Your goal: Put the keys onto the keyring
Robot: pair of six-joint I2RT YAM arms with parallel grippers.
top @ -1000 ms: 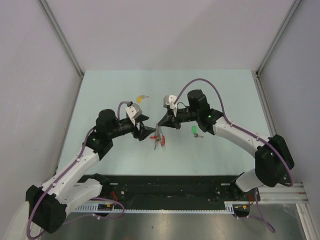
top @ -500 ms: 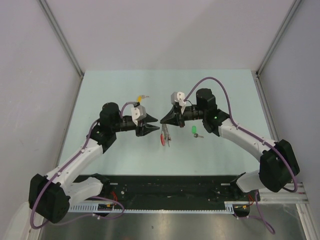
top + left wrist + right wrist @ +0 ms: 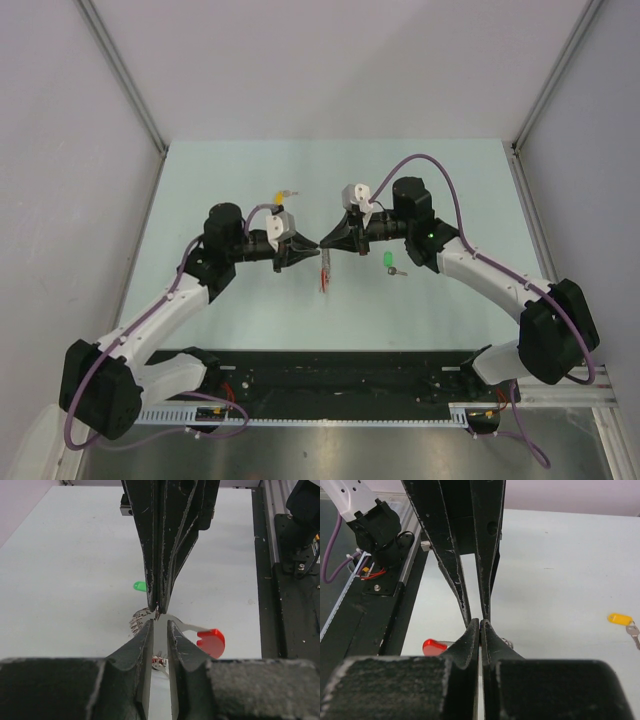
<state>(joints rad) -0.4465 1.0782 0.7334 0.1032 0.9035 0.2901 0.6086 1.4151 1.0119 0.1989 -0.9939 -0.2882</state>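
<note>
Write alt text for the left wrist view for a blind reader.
Pinching the keyring, the shut right end effector points tip to tip at the left end effector, its jaws slightly apart. A red tag and the green key show beyond.

We are looking down on the left tool [image 3: 308, 249] and the right tool [image 3: 325, 246] meeting tip to tip over the pale green table [image 3: 460, 190], their tips all but touching. The keyring [image 3: 324, 272] is showing just on the near side of that meeting point, a red strip with grey metal beside it; which tool is gripping it we are not making out from here. The yellow key [image 3: 281, 196] is lying beyond the left tool, near its wrist. The green key [image 3: 389, 261] is lying just behind the right tool's fingers, on its near side.
</note>
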